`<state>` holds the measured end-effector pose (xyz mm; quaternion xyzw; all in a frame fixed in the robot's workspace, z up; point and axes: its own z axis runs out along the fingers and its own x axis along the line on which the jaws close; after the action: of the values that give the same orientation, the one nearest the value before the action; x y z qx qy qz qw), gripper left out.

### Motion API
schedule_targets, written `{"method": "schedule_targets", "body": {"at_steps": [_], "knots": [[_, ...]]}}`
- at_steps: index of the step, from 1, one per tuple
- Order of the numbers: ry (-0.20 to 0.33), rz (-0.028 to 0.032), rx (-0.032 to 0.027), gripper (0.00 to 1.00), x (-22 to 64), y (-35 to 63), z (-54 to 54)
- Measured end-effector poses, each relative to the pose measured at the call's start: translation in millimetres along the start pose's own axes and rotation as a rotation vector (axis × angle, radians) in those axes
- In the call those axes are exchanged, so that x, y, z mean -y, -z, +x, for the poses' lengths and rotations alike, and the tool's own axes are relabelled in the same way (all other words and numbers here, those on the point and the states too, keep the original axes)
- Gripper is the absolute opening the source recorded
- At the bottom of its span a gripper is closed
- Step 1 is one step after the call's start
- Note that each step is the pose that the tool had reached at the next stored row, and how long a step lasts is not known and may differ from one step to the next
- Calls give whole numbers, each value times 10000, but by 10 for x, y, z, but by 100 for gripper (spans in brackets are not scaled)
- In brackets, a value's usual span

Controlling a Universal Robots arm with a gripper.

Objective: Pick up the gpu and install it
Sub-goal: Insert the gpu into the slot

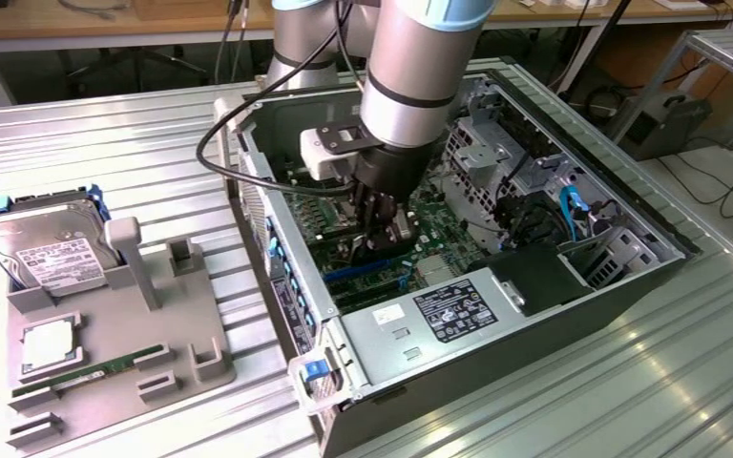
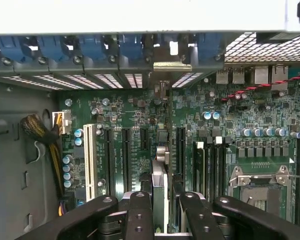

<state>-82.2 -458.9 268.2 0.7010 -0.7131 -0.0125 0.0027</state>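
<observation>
Hand (image 1: 386, 234) inside open computer case (image 1: 621, 277), above motherboard (image 1: 437, 215); parts tray (image 1: 99, 372) at exterior view's left, hard drive (image 1: 46, 250) on it.

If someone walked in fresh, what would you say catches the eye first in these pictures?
First the robot arm, plunging into the open computer case, its pincer low over the green motherboard. In the wrist view, the pincer holds the gpu edge-on among the expansion slots. At the exterior view's left, a grey tray carries a hard drive.
</observation>
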Motion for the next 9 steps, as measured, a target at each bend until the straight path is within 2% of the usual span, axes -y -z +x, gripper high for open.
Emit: {"method": "schedule_targets", "body": {"at_steps": [9], "knots": [[26, 0, 1, 26, -25, -76, -28]]}}
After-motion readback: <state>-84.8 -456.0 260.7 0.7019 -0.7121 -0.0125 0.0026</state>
